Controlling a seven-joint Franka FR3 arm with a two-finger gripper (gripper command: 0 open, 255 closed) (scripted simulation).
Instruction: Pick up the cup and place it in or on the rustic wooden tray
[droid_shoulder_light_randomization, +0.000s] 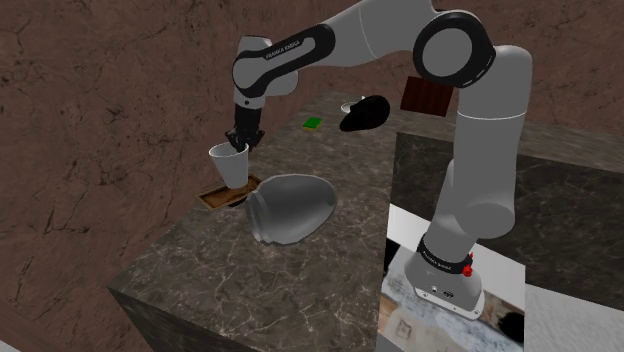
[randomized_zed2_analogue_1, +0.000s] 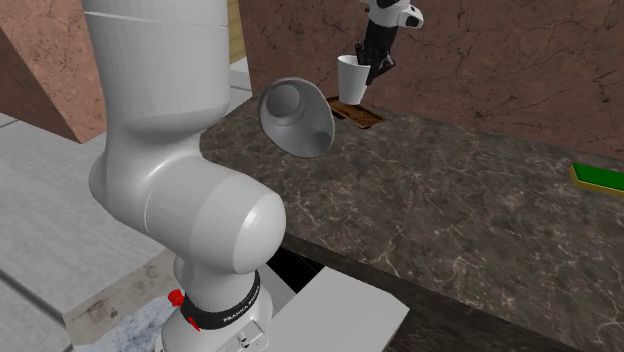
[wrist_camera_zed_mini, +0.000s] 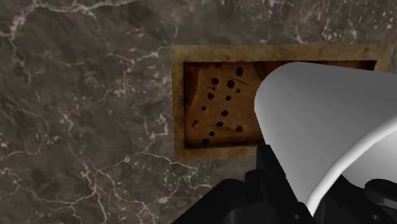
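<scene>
You face a dark, white-veined marble table (droid_shoulder_light_randomization: 200, 270). Brown, cracked walls (droid_shoulder_light_randomization: 100, 100) rise behind it. Pale grey floor (randomized_zed2_analogue_1: 40, 200) lies beside it.

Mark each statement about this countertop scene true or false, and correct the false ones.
1. The tool holds the white cup by its rim, over the wooden tray. True.
2. The cup is tipped on its side. False: it is upright, mouth up.
3. The large grey vessel stands upright. False: it lies on its side on the counter, beside the tray.
4. A flat green item lies on the counter. True.
5. The tray sits at the counter's middle. False: it is by the counter's edge.
</scene>
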